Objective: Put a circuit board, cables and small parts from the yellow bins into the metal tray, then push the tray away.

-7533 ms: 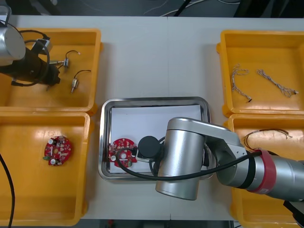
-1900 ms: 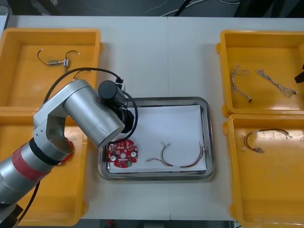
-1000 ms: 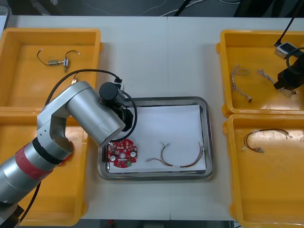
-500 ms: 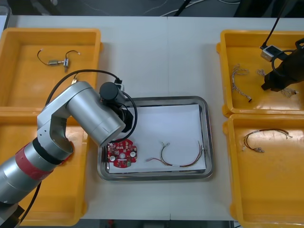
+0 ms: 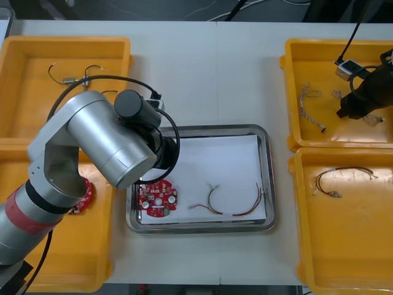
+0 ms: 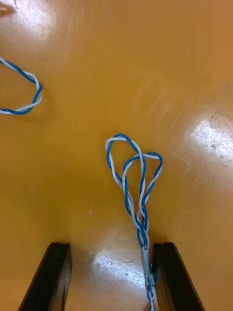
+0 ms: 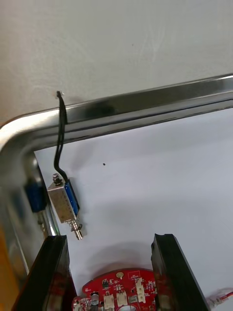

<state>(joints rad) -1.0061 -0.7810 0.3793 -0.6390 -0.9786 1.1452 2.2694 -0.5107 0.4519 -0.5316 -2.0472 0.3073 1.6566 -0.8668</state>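
In the front view, the left arm has risen over the left end of the shiny metal tray (image 5: 202, 130) on the bench, which holds a round red circuit board (image 5: 158, 198) and a red and yellow cable (image 5: 233, 208), while the right hand (image 5: 346, 110) has dropped into the far right yellow bin (image 5: 344, 61). In the right wrist view, its fingers stand wide apart and empty, with a twisted blue and white cable (image 6: 138, 194) between them beside one finger, ready for closing. In the left wrist view, the left hand (image 7: 109, 238) gapes empty and a small metal part (image 7: 64, 201) lies in the tray's corner, apparently delivered.

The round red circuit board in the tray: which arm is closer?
Left. The left gripper is over the metal tray, the round red circuit board beside its open fingers. The right gripper is away in a yellow bin, at a twisted blue and white cable.
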